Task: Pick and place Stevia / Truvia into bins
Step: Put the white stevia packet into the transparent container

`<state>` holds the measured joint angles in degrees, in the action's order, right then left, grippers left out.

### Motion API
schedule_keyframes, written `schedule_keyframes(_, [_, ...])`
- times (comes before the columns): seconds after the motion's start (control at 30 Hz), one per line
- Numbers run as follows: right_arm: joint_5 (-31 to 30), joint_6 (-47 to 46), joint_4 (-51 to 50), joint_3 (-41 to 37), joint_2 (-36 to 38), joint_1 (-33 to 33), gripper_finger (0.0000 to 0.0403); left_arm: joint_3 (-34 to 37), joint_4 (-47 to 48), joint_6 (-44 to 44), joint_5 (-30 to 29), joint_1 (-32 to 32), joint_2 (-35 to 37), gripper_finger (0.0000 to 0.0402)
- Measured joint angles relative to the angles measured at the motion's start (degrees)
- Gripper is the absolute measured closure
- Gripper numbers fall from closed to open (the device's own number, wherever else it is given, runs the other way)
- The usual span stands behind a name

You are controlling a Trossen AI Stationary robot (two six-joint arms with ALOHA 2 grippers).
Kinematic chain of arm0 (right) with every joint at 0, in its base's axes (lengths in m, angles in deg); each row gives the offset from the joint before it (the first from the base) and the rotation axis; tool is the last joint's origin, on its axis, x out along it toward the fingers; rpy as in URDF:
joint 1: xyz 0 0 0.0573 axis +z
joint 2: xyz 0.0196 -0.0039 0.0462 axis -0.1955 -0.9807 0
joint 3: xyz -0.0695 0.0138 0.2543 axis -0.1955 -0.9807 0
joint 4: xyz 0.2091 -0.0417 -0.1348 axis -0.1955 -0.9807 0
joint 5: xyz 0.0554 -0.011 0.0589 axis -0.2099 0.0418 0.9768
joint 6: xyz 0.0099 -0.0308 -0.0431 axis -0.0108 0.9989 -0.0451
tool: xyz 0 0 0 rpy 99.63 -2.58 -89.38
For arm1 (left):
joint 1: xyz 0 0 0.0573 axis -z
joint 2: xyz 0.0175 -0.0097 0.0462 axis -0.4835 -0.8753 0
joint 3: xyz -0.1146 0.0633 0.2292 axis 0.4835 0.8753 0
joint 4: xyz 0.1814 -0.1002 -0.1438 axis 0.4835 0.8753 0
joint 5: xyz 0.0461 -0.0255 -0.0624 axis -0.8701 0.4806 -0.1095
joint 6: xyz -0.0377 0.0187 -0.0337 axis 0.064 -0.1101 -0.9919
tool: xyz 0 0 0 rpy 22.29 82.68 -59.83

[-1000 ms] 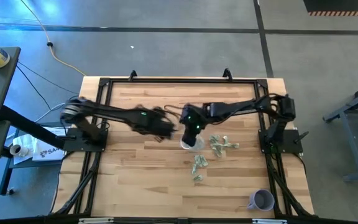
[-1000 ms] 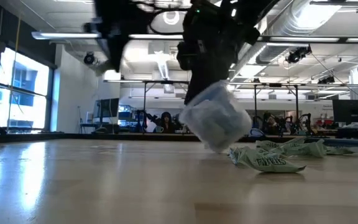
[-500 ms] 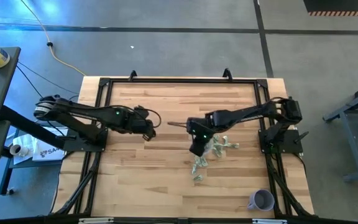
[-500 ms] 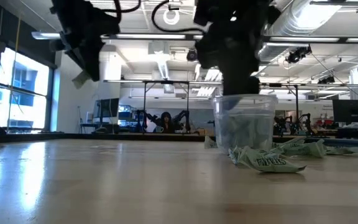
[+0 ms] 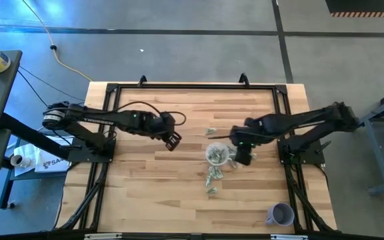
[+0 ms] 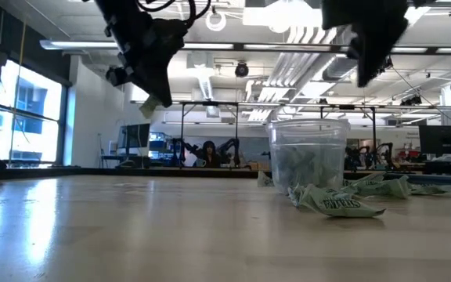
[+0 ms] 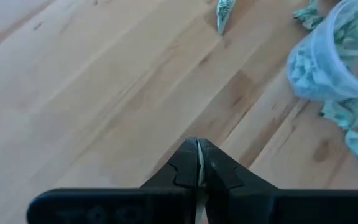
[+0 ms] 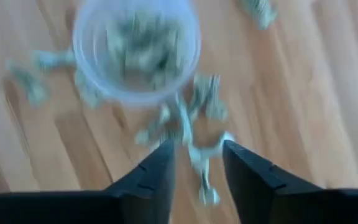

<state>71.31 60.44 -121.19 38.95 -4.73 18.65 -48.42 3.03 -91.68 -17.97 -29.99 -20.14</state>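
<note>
The clear plastic cup (image 5: pixel 217 154) stands upright near the middle of the counter (image 5: pixel 139 193), and it already holds a good pile of green-and-white Stevia packets (image 7: pixel 316 62). More loose packets (image 5: pixel 213 177) lie scattered around it: a clump right beside the cup, a couple toward the front edge, and one lone packet (image 5: pixel 211 131) a bit behind it.

The right claw (image 5: pixel 244 155) hangs just beside the cup on its right, over the nearby clump. Its wrist view shows the fingers (image 8: pixel 157 174) spread apart with nothing between them. The left claw (image 5: pixel 173 141) hovers well left of the cup over bare wood. From its own camera the fingers are pressed together, and there seems to be a thin pale sliver in the seam, and the low view shows a small pale tag hanging off its tip (image 6: pixel 150 103). My guess is that's a packet, but I can't say for sure.

What worries me:
- These packets are thin and flat against the wood, so the right claw could easily skate over one or grab two at once.
- It's very close to the cup. A sloppy descent could bump the rim and tip the whole stash out.
- If the left claw does carry a packet, releasing off-center would drop it outside.

The purple cup (image 5: pixel 282 214) sits way off at the front right corner, out of the way.
</note>
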Motion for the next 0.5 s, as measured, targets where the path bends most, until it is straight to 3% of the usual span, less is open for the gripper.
schedule_keyframes(0.13, [4.3, -1.1, 6.0, -9.3, 1.1, 0.1, 0.0242, 0.0, -0.9, 0.7, 1.0, -1.0, 0.2, 0.0371])
schedule_keyframes(0.27, [8.7, -2.4, 19.5, -15.5, -2.2, 0.7, 0.0235, 0.0, -0.4, 0.2, 2.2, -0.7, 0.2, 0.0371])
schedule_keyframes(0.5, [7.7, 3.5, 32.3, -13.3, -12.7, -0.1, 0.0272, 0.0, 5.7, -3.3, 3.1, 0.0, 0.5, 0.0369])
